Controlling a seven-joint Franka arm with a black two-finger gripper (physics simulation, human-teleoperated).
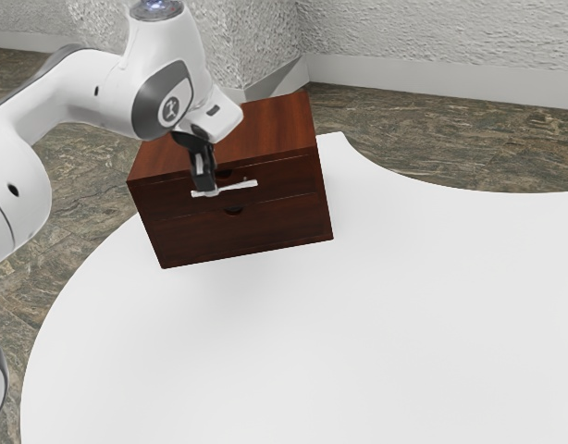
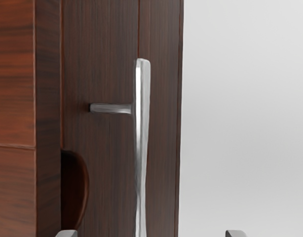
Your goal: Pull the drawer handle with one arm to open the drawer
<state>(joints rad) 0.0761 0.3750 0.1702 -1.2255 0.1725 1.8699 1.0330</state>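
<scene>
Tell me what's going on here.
A white robot arm has brought its black gripper to the silver handle on the upper drawer of a dark wooden cabinet, which stands on a white table. In the wrist view the handle runs between the two fingertips, which stand apart on either side without touching it, so nothing is gripped. The drawer front looks flush with the cabinet, so the pull has not begun.

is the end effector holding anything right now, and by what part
Nothing is held. The end effector is open, its fingers standing apart on either side of the drawer handle without touching it.
</scene>
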